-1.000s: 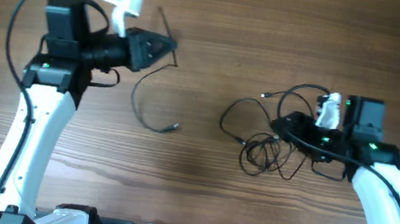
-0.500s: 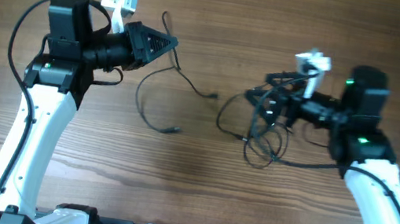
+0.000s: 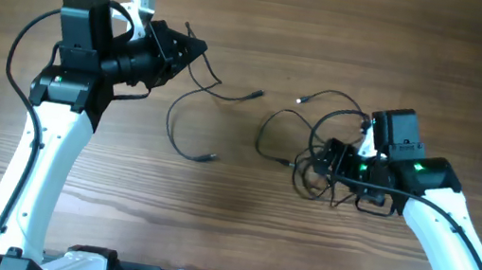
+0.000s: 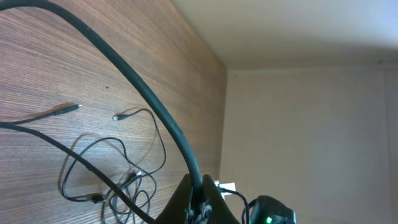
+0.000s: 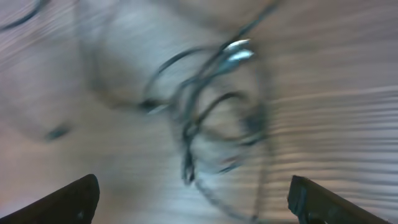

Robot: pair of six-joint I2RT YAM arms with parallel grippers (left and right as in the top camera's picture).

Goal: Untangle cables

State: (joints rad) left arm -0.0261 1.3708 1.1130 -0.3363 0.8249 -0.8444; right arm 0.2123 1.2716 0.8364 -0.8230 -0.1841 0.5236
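My left gripper point(image 3: 188, 51) is shut on one thin black cable point(image 3: 172, 120) at the table's upper left. That cable hangs in a loose loop, with one plug end point(image 3: 255, 93) to the right and another point(image 3: 209, 157) lower down. In the left wrist view the held cable point(image 4: 143, 93) runs up from the shut jaws point(image 4: 196, 198). The remaining cables lie in a knot point(image 3: 310, 169) at centre right, with a silver-tipped end point(image 3: 302, 99) sticking out above. My right gripper point(image 3: 325, 159) stands open right over the knot. The right wrist view is blurred, with the knot point(image 5: 211, 118) between wide fingers point(image 5: 74, 200).
The wooden table point(image 3: 226, 238) carries nothing besides the cables. Both arm bases stand at the near edge, the left arm point(image 3: 33, 181) and the right arm point(image 3: 453, 253). A pale wall point(image 4: 311, 124) shows beyond the table's far edge in the left wrist view.
The right gripper rose toward the upper left over the knot, then came back down and right, its jaws at full width. A plug end of the left cable came free and now lies stretched toward the middle.
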